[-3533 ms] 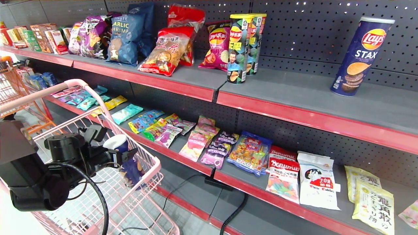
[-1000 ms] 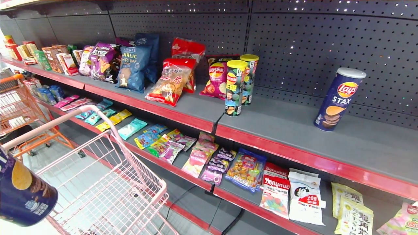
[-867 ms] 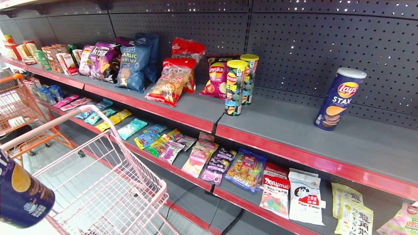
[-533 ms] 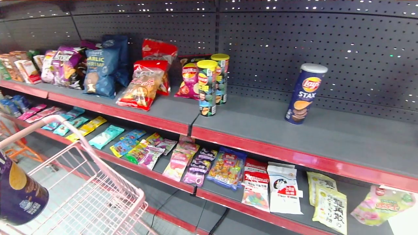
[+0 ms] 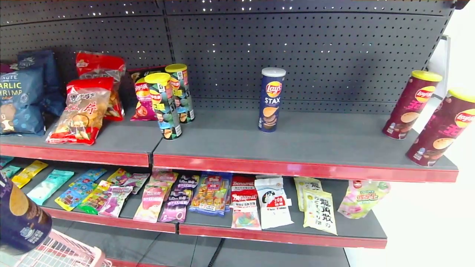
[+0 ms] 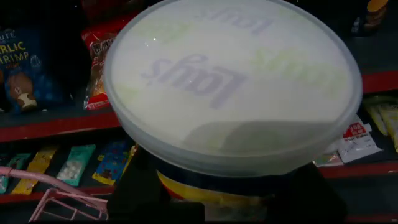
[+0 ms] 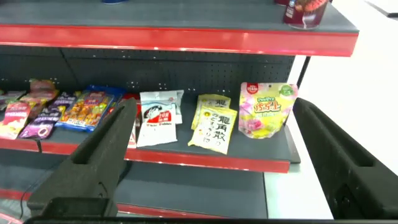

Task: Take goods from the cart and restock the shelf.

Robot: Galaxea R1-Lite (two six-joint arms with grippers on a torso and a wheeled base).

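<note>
A dark blue chips can (image 5: 20,222) with a chip picture hangs at the lower left of the head view, above the pink cart's corner (image 5: 63,254). In the left wrist view its white lid (image 6: 233,81) is close up, and my left gripper (image 6: 227,199) is shut on the can's body, with dark fingers (image 6: 149,193) on either side. A matching blue can (image 5: 272,99) stands upright mid-shelf on the grey upper shelf (image 5: 297,148). My right gripper (image 7: 217,168) is open with nothing in it, facing the lower shelf's right end.
Two yellow-lidded cans (image 5: 163,105) and snack bags (image 5: 83,111) stand left of the shelved blue can. Two maroon cans (image 5: 412,105) stand at the shelf's right end. Bare shelf lies either side of the blue can. Flat candy packets (image 5: 274,202) cover the lower shelf (image 7: 186,155).
The held can has come up out of the cart since the earliest frame. The head camera has swung right, so the cart slid almost out of view and the shelf's right end appeared.
</note>
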